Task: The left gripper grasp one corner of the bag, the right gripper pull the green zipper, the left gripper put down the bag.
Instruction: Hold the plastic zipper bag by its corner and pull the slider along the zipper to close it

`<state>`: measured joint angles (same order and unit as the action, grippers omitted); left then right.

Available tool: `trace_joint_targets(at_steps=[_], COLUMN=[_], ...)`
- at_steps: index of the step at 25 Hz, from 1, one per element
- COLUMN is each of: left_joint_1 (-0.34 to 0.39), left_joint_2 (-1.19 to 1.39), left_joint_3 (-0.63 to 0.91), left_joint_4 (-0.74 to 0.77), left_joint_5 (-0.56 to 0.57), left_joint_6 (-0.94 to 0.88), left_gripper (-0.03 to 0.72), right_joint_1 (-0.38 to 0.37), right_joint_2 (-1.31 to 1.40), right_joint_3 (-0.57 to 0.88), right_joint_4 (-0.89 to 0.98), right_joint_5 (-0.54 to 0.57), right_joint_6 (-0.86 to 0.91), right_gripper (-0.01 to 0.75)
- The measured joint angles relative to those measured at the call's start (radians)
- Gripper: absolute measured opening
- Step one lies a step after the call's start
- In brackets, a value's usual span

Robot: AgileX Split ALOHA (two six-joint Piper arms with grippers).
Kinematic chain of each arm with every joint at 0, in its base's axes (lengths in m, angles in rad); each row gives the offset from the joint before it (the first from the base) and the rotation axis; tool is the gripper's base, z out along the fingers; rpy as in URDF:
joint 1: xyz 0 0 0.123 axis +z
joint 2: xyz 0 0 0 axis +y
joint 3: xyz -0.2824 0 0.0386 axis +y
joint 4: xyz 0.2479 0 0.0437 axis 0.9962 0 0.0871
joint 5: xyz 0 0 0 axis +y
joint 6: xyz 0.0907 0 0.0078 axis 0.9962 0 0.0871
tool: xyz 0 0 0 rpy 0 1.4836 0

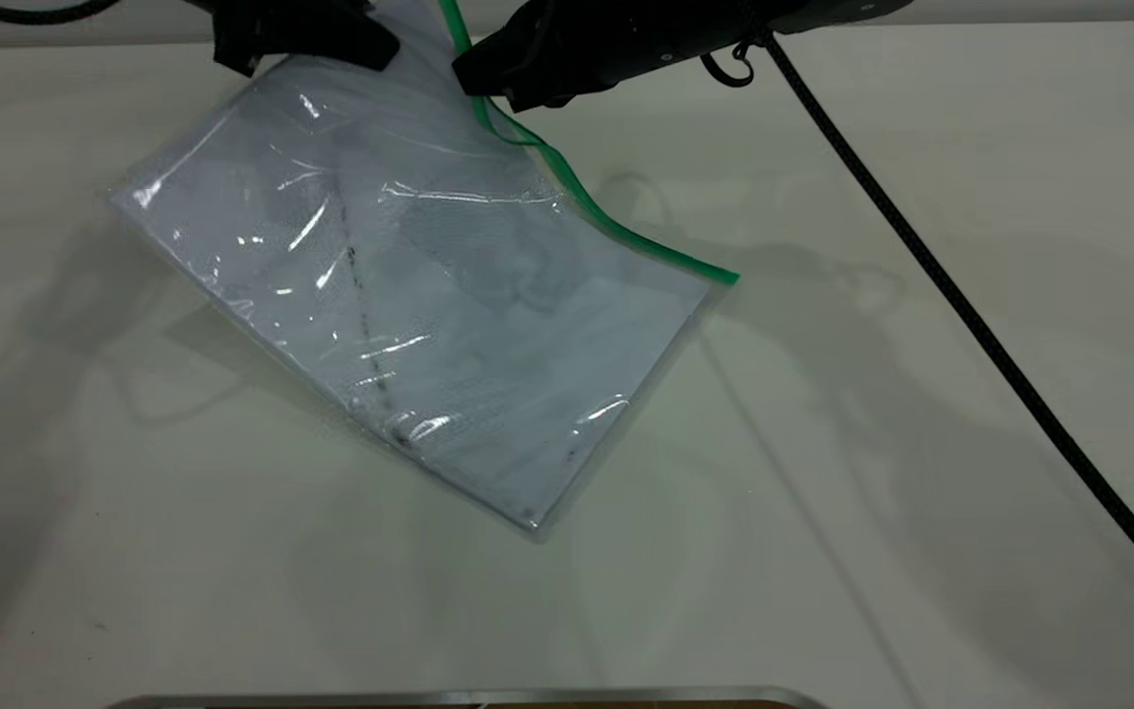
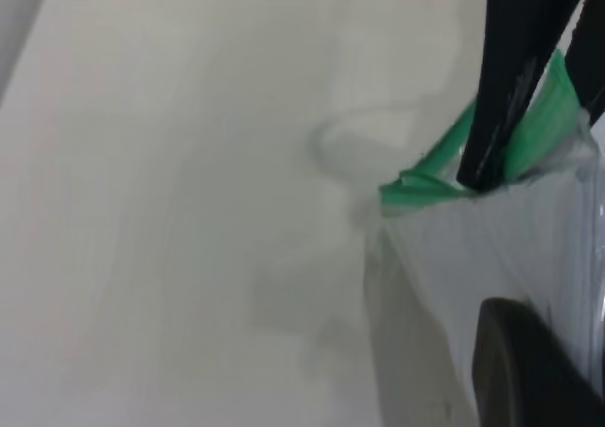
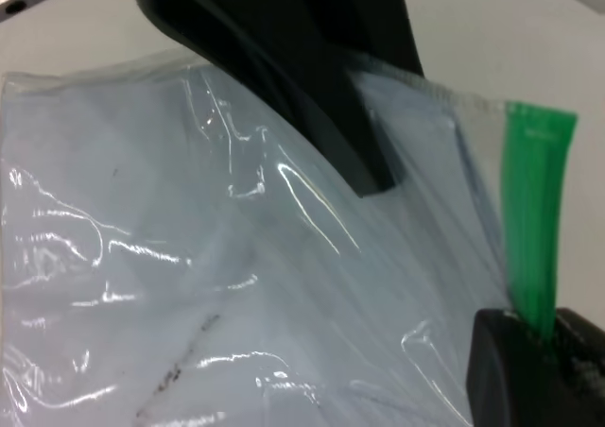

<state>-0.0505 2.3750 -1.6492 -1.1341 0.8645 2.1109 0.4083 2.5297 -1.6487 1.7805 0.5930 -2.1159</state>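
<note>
Left gripper (image 1: 306, 39) sits at the far edge of the table (image 1: 921, 492), clamped on the corner of the bag (image 1: 409, 30) and holding that end lifted; in the right wrist view its finger (image 3: 312, 96) presses flat on the clear plastic just beside the end of the green strip. The bag (image 1: 409, 315) hangs down from this grip and slopes toward the near side, its low corner resting on the table, the white paper and dark diagonal smudge line (image 1: 365, 325) showing through the film. Moving right, the green zipper (image 1: 606, 222) runs along the bag's right-hand long edge, from the lifted corner down and rightward to its free end on the table. Right gripper (image 1: 488, 84) is on that strip close to the upper end, just beside the left gripper; the right wrist view shows the green band entering between its fingers (image 3: 515, 361), so I judge it pinched on the zipper, though the slider tab itself is hidden. Key relation for the pull: the zipper's long axis lies away from the right gripper toward the lower right, with nearly the whole strip untravelled. Judgement: the pull is barely begun, and it must follow that line while the left holds the corner taut.
</note>
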Motion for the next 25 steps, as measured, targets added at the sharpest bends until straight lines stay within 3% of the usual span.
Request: trace_joint_targets(at_steps=[7,13,25], left_joint_1=[0.034,0.065,0.119], left_joint_2=[0.0,-0.01,-0.01], left_joint_3=[0.007,0.006,0.007], left_joint_4=[-0.099,-0.154,-0.269], left_joint_5=[0.051,0.079,0.092], left_joint_6=[0.003,0.004,0.003], left_gripper=[0.051,0.051,0.051], right_joint_1=[-0.019,-0.045,-0.102], right_joint_2=[0.019,0.06,0.099], right_joint_3=[0.0,0.004,0.036], right_joint_4=[0.015,-0.016,-0.151], right_joint_5=[0.01,-0.097,-0.168], right_joint_6=[0.0,0.0,0.0], right_gripper=[0.038,0.038,0.038])
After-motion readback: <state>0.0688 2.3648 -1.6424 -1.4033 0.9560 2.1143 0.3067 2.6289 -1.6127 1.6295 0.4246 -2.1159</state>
